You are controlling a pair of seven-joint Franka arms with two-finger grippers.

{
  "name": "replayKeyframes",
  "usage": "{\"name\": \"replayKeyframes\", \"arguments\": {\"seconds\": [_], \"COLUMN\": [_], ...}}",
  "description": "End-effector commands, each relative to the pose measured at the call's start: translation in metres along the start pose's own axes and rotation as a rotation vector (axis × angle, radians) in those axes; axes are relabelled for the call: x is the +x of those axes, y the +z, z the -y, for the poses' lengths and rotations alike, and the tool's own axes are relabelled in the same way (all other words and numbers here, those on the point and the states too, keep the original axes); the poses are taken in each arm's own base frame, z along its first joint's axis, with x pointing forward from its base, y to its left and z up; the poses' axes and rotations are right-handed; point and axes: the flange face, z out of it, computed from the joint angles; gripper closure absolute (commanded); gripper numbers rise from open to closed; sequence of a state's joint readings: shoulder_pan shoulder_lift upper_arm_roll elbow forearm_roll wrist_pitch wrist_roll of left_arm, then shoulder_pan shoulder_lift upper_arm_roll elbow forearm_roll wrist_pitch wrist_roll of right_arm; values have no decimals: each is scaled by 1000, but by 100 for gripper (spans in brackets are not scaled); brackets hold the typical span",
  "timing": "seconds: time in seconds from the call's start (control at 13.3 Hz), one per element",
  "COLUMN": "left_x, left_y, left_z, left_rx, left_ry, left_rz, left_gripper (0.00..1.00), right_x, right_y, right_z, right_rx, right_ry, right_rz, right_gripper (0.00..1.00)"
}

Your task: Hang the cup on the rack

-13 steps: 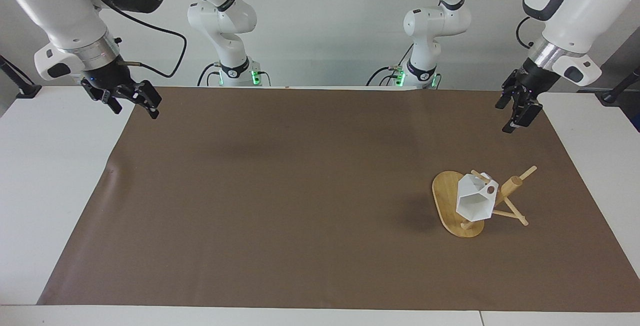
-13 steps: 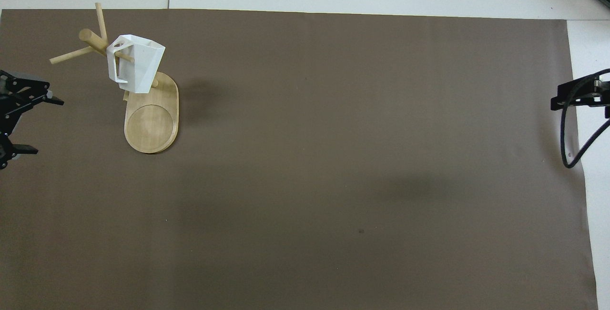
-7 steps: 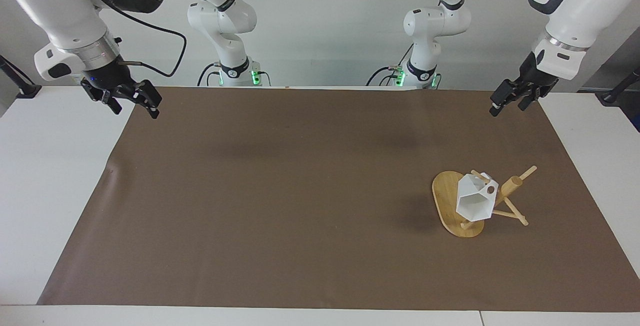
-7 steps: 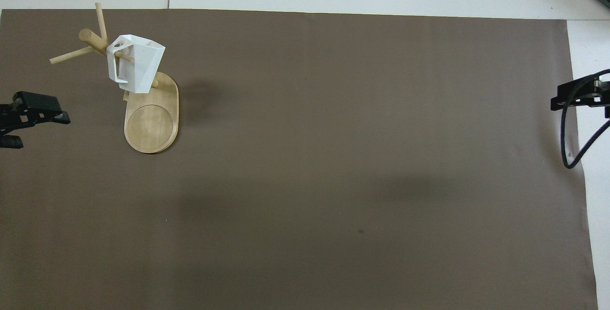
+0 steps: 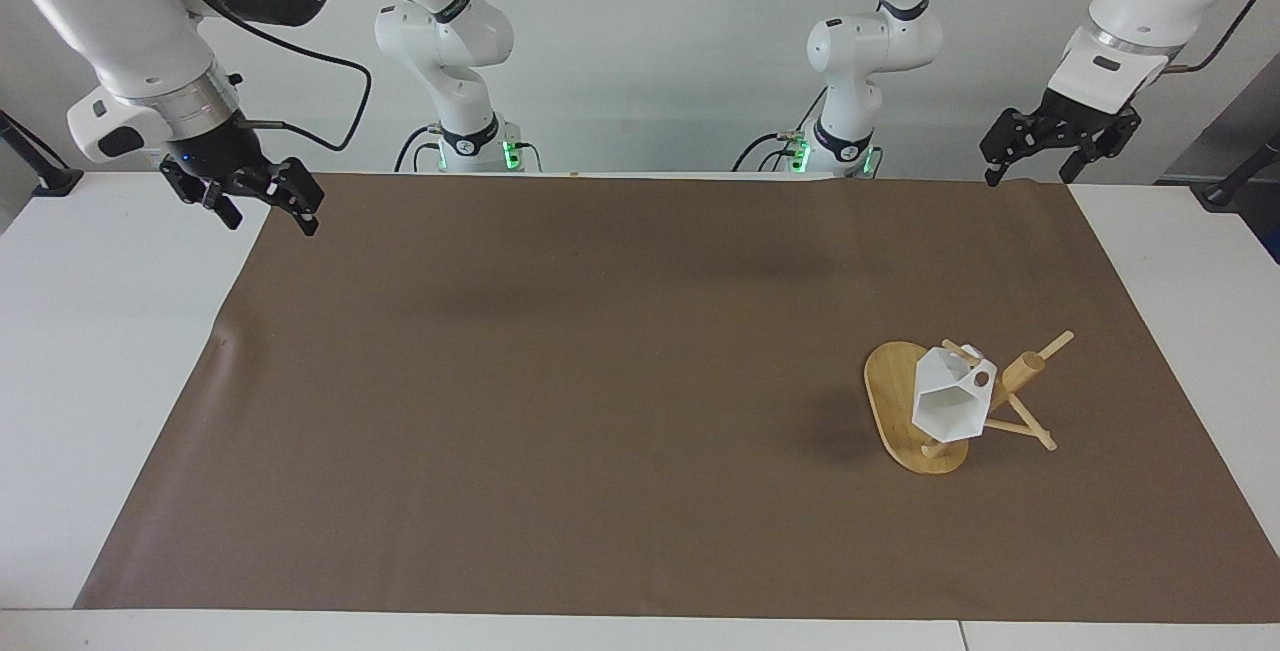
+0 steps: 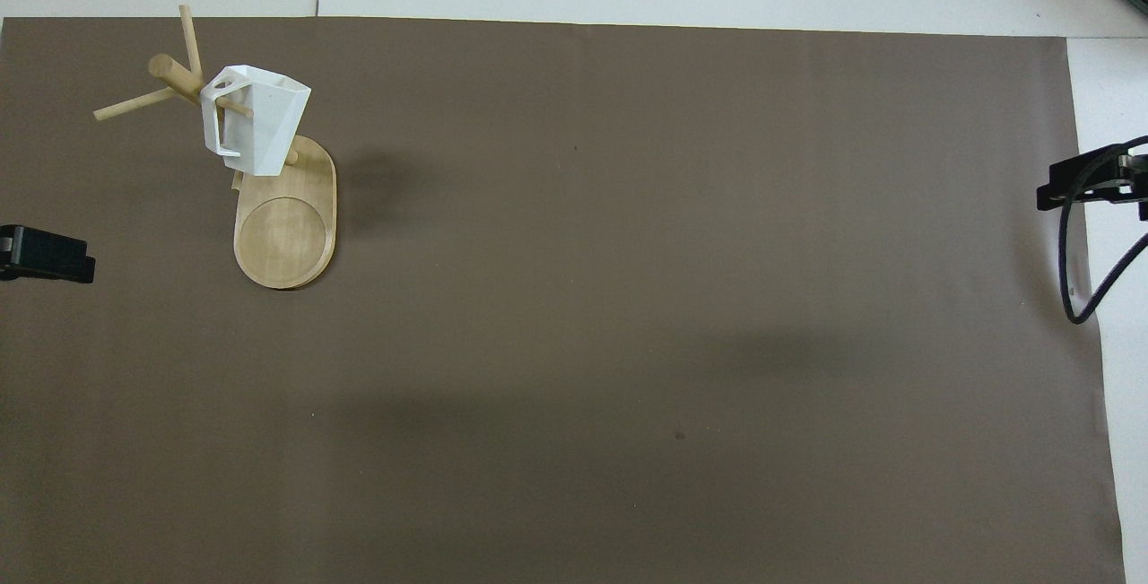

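The white faceted cup (image 5: 947, 404) hangs by its handle on a peg of the bamboo mug rack (image 5: 1021, 377), which stands on the brown mat (image 5: 600, 381) toward the left arm's end of the table. The left gripper (image 5: 1058, 145) is raised over the mat's end near the rack, fingers spread and empty. The right gripper (image 5: 262, 199) hangs over the mat's edge at its own end, likewise wide apart and empty.

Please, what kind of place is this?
Probably a robotics lab. Two robot arms are mounted at a white table covered with brown paper, against a bare wall. The only props are a cup hanging on a bamboo rack.
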State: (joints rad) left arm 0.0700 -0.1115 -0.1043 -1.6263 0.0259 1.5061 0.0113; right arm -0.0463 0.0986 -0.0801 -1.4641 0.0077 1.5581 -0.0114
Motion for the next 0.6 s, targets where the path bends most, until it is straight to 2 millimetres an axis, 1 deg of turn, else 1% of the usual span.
{"name": "replayKeyframes", "arguments": {"seconds": [0.0,0.15,0.3,0.53], "left_x": [5,3,3,1], "left_y": [7,5,8,8], "left_z": [-1,-6,-2,-6], "left_rx": [-1,0,0,0], "left_ry": [19,21,16,33], "left_rz": [22,15,25,29], "left_gripper": [0,0,0,0], "right_x": [-3,-3,-4,-4], "right_y": [-3,-3,-3,-3], "right_z": [-6,-9,-10,-10], "right_rx": [-6,-6,-6,-6], "right_ry": [-9,-3,-4,-7], "right_rz": [-11,-11,-11,-9], "right_gripper": [0,0,0,0]}}
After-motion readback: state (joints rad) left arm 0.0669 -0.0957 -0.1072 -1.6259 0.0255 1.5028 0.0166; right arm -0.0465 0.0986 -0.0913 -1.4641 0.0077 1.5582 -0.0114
